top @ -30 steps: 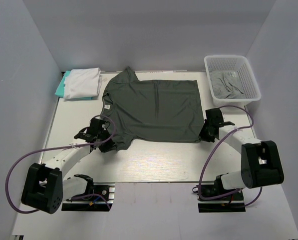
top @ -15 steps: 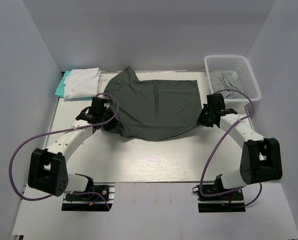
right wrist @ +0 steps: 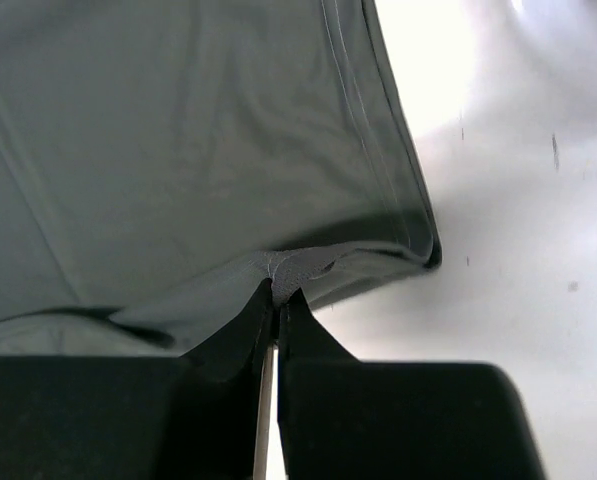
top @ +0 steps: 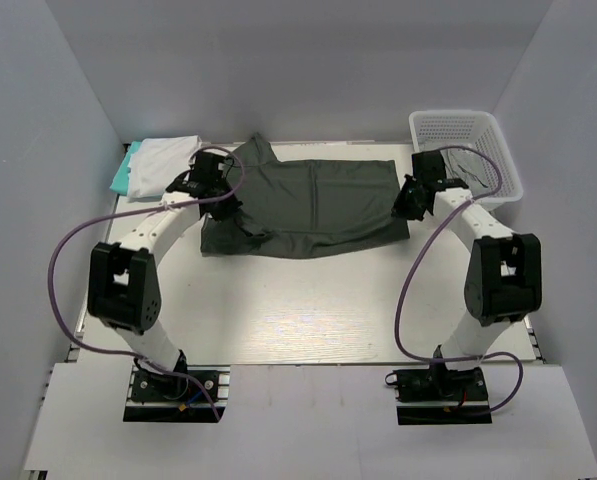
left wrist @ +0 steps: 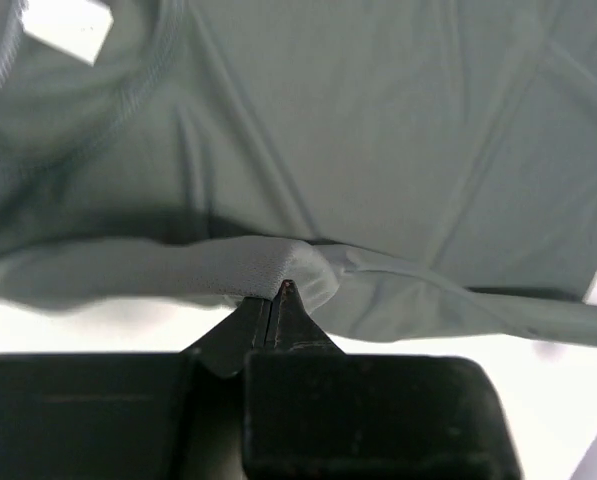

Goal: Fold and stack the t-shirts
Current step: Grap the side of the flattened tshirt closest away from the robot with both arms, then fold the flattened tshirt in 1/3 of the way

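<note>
Across the white table [top: 298, 320], left gripper [left wrist: 281, 295] and right gripper [right wrist: 276, 290] — both clamped on the charcoal t-shirt [top: 318, 205] — are carrying its near hem rearward, halving it.

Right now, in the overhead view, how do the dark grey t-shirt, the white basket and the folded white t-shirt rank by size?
1. dark grey t-shirt, clearly the largest even partly folded over
2. white basket
3. folded white t-shirt, the smallest

All three sit along the far side of the table, so the camera's distance hardly skews this.
</note>
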Action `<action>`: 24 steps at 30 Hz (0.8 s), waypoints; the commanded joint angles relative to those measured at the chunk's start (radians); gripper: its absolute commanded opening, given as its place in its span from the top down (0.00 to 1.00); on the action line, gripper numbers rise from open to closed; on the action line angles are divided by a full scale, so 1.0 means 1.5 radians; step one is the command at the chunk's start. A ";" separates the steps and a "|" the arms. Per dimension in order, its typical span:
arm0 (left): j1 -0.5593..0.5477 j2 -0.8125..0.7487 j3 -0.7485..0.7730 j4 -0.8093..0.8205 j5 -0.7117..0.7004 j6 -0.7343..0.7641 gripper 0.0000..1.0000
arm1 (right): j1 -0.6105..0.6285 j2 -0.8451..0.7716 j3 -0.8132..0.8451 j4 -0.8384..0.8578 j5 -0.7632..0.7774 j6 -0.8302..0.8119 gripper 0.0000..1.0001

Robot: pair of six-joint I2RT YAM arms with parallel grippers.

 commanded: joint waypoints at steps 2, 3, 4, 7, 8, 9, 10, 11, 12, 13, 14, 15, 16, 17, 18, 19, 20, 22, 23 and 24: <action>0.020 0.058 0.086 -0.015 -0.016 0.030 1.00 | -0.015 0.045 0.091 -0.024 -0.003 -0.026 1.00; 0.026 0.087 0.098 -0.009 -0.016 0.030 1.00 | -0.016 0.074 0.111 -0.024 -0.003 -0.028 1.00; 0.026 0.104 0.111 -0.001 -0.016 0.039 1.00 | -0.017 0.084 0.122 -0.026 0.000 -0.031 1.00; 0.033 0.179 0.181 -0.009 -0.016 0.047 1.00 | -0.020 0.136 0.176 -0.024 0.015 -0.064 1.00; 0.041 0.197 0.218 -0.027 -0.025 0.047 0.94 | -0.021 0.162 0.197 -0.022 0.016 -0.082 1.00; 0.041 0.212 0.233 -0.027 -0.045 0.065 0.59 | -0.021 0.174 0.230 -0.040 0.023 -0.089 0.85; 0.048 0.225 0.246 -0.020 -0.057 0.076 0.28 | -0.022 0.205 0.244 -0.047 0.022 -0.108 0.75; 0.054 0.239 0.284 -0.020 -0.064 0.084 0.00 | -0.022 0.216 0.270 -0.055 0.023 -0.119 0.63; 0.054 0.268 0.314 -0.043 -0.064 0.091 0.00 | -0.021 0.220 0.282 -0.067 0.008 -0.126 0.49; 0.061 0.281 0.346 -0.069 -0.064 0.091 0.00 | -0.021 0.223 0.298 -0.070 0.001 -0.140 0.47; 0.061 0.290 0.390 -0.099 -0.076 0.091 0.00 | -0.019 0.221 0.299 -0.071 -0.007 -0.142 0.47; 0.061 0.290 0.398 -0.100 -0.085 0.091 0.00 | -0.017 0.214 0.297 -0.067 -0.025 -0.143 0.45; 0.061 0.276 0.398 -0.100 -0.086 0.091 0.00 | -0.015 0.192 0.280 -0.056 -0.032 -0.151 0.39; 0.061 0.261 0.371 -0.092 -0.078 0.091 0.00 | -0.013 0.180 0.271 -0.052 -0.035 -0.154 0.39; 0.061 0.244 0.352 -0.071 -0.066 0.091 0.00 | -0.012 0.159 0.260 -0.043 -0.073 -0.163 0.31; 0.061 0.225 0.329 -0.057 -0.059 0.091 0.00 | -0.008 0.149 0.215 -0.019 -0.085 -0.164 0.21; 0.061 0.186 0.276 -0.042 -0.050 0.097 0.00 | -0.006 0.115 0.197 -0.009 -0.108 -0.165 0.10; 0.061 0.150 0.194 -0.015 -0.024 0.097 0.00 | 0.000 0.095 0.141 0.030 -0.139 -0.165 0.10; 0.054 0.133 0.165 -0.005 -0.018 0.090 0.00 | 0.008 0.071 0.087 0.039 -0.145 -0.159 0.10; 0.054 0.105 0.138 0.002 -0.018 0.084 0.00 | 0.010 0.066 0.070 0.057 -0.148 -0.156 0.10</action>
